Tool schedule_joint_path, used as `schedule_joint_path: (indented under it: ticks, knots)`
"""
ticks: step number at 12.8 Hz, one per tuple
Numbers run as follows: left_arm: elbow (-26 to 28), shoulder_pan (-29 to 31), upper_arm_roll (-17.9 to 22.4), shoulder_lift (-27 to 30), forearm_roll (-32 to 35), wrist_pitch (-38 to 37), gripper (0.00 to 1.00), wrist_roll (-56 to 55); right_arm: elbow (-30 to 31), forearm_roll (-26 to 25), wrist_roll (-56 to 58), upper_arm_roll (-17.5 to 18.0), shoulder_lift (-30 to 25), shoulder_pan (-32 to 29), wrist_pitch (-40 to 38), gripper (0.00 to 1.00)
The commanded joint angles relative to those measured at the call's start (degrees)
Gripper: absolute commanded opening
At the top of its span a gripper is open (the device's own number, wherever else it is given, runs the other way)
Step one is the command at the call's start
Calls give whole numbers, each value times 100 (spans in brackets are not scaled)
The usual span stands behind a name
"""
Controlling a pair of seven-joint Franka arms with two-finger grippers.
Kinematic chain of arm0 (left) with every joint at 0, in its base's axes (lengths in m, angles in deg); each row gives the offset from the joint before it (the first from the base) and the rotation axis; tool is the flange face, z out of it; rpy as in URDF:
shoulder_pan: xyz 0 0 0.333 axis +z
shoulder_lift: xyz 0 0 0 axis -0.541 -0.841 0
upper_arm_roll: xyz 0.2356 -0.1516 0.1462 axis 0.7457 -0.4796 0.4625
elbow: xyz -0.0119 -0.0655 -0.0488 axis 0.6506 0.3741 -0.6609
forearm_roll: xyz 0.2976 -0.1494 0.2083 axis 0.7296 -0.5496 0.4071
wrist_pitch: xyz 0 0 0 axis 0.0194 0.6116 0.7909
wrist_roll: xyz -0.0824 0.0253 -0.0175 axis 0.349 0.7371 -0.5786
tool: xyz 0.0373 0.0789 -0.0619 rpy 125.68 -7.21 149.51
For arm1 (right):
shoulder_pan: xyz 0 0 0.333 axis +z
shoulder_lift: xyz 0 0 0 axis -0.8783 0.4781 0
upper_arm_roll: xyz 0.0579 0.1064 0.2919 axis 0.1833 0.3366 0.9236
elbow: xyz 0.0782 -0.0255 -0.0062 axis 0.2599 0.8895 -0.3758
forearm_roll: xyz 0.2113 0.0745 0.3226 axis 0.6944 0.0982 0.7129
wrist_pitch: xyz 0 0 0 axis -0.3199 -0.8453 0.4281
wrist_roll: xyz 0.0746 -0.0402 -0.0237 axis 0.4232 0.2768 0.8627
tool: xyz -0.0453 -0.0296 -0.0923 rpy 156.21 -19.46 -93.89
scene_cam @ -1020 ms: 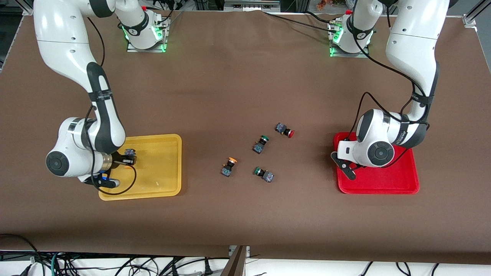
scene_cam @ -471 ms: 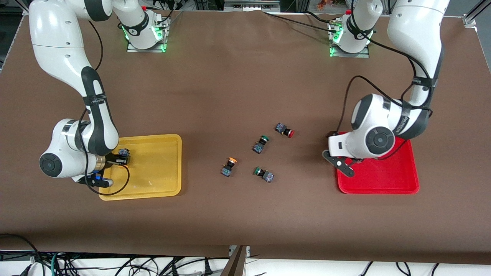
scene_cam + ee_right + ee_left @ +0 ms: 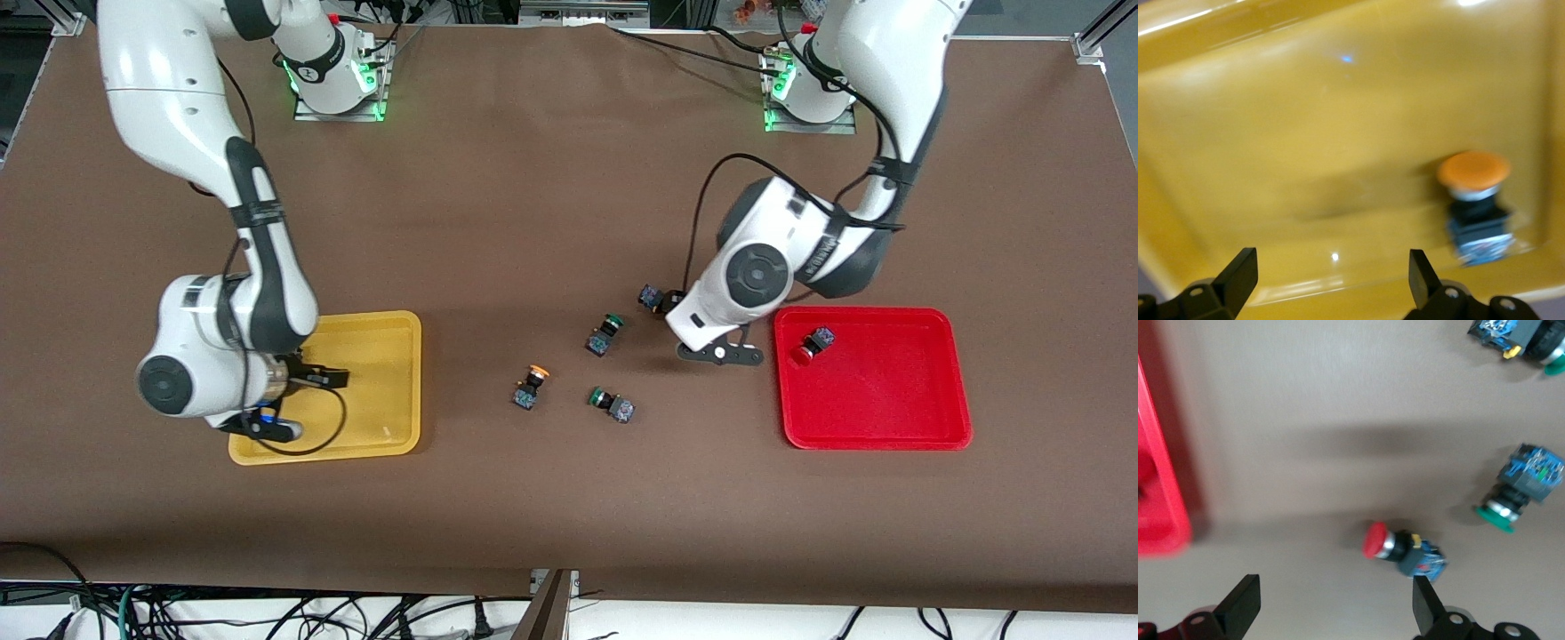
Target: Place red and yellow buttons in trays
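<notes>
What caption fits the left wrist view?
Open left pincer over the table, above a red button, green buttons beside it.

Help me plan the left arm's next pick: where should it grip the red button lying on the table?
Take the red button by its black body, between cap and base, from straight above: it lies on its side, flanks exposed. The open left pincer hovers nearly over it; the open right pincer is over the yellow tray.
</notes>
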Motion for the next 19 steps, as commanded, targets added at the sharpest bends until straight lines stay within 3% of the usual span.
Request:
schedule_joint_path:
  ticks: [1, 3, 6, 9, 11, 12, 13, 17, 18, 19]
  knots:
    - [46, -126, 46, -88, 2, 127, 100, -1104, 22, 405, -1346, 35, -90, 573, -58, 100]
    - [186, -310, 46, -140, -7, 302, 100, -2568, 14, 723, -2366, 36, -55, 1039, 178, 100]
    - [844, -416, 28, -106, 1, 1390, 100, -4277, 14, 839, -3765, 44, 59, 1734, 1125, 100]
    - [1556, -548, 37, -97, 1, 2506, 100, -4685, 22, 733, -3971, 9, 261, 2175, 2076, 100]
    - [1585, -531, 28, -123, 1, 2588, 100, -4677, 22, 672, -3927, 18, 341, 2210, 2594, 100]
    - [1585, -548, 37, -158, 1, 2597, 95, -4677, 5, 550, -3875, 18, 402, 2228, 2866, 100]
    - [1585, -557, 37, -176, 1, 2597, 71, -4677, -47, 427, -3831, 18, 446, 2228, 3086, 100]
    - [1541, -522, 37, -237, 1, 2588, 15, -4624, -732, -31, -3795, 18, 911, 2228, 3150, 100]
    - [1515, -504, 28, -211, 1, 2536, 8, -4607, -777, -40, -3795, 27, 991, 2236, 3159, 100]
    - [1497, -487, 37, -176, 1, 2527, 7, -4598, -786, -49, -3769, 27, 1096, 2280, 3255, 100]
